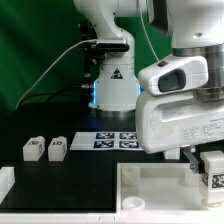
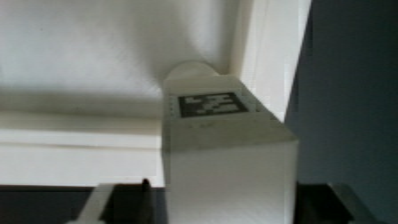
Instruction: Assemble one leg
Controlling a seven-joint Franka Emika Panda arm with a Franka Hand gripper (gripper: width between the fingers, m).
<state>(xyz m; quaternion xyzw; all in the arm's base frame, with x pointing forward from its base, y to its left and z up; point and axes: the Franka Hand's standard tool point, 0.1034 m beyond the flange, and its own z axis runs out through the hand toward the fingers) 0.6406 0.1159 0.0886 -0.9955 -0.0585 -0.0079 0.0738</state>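
My gripper (image 1: 203,160) is shut on a leg (image 1: 214,172), a small white block with a black-and-white tag. It holds the leg upright over the right end of the large white tray-like piece (image 1: 150,186). In the wrist view the leg (image 2: 222,140) fills the gap between the dark fingers (image 2: 134,202) of the gripper (image 2: 228,208). Its tagged end points at the tray's inner corner by the raised rim (image 2: 270,50). Whether the leg touches the tray cannot be told. Two more legs (image 1: 33,148) (image 1: 57,148) lie on the black table at the exterior view's left.
The marker board (image 1: 118,139) lies in front of the arm's base (image 1: 112,90). A white edge (image 1: 5,182) shows at the lower left of the exterior view. The arm's body hides the table's right side.
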